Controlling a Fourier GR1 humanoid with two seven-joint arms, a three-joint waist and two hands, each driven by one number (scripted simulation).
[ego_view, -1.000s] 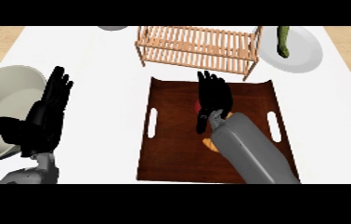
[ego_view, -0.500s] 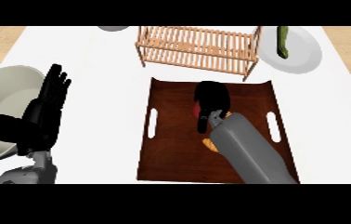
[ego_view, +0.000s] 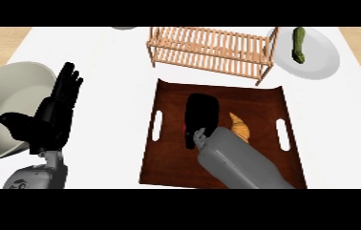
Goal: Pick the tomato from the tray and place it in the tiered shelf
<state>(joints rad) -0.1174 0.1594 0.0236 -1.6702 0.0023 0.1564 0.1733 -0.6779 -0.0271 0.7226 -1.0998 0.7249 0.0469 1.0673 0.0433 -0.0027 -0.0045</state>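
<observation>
A dark brown tray [ego_view: 169,163] with slot handles lies in the middle of the counter. My right hand [ego_view: 201,113] is over its centre, fingers curled down round the tomato [ego_view: 185,128]. Only a thin red sliver of the tomato shows at the hand's left edge. The wooden tiered shelf [ego_view: 211,50] stands just beyond the tray's far edge, nothing visible on its slats. My left hand [ego_view: 56,114] rests open at the left, fingers up, apart from the tray.
An orange croissant-like pastry [ego_view: 240,126] lies on the tray beside my right wrist. A pale bowl [ego_view: 17,88] sits at the left edge behind my left hand. A white plate [ego_view: 317,57] with a green cucumber [ego_view: 299,44] is at the far right.
My right hand's fingers, straight a second ago, have curled down over the tomato, and the hand has shifted slightly left and nearer. The left hand has barely moved.
</observation>
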